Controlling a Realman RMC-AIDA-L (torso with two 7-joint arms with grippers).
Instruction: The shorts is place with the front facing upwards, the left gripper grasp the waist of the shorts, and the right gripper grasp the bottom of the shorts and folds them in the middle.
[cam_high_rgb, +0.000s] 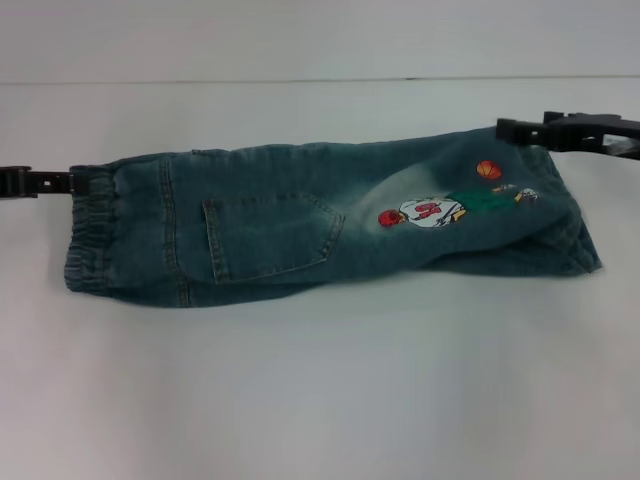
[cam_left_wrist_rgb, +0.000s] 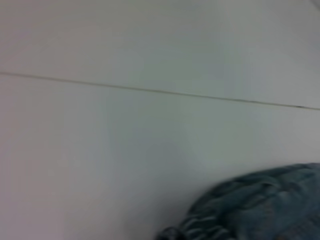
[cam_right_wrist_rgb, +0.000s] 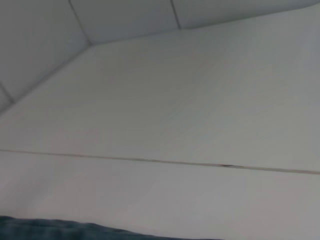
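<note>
The faded blue-green denim shorts (cam_high_rgb: 300, 225) lie lengthwise across the white table, patch pocket (cam_high_rgb: 265, 240) and cartoon embroidery (cam_high_rgb: 430, 210) facing up. The gathered elastic waist (cam_high_rgb: 90, 230) is at the left end. My all-black left gripper (cam_high_rgb: 68, 182) comes in from the left edge, open at the waist's far corner. The bottom (cam_high_rgb: 570, 240) is at the right end. There my right gripper (cam_high_rgb: 515, 130) hovers open over the far corner, which rises slightly toward it. A piece of the denim shorts (cam_left_wrist_rgb: 260, 205) shows in the left wrist view, and a strip of the shorts (cam_right_wrist_rgb: 50, 227) in the right wrist view.
The white table (cam_high_rgb: 320, 400) spreads wide in front of the shorts. A thin seam line (cam_high_rgb: 300, 80) runs across the back, with more of the white table behind it.
</note>
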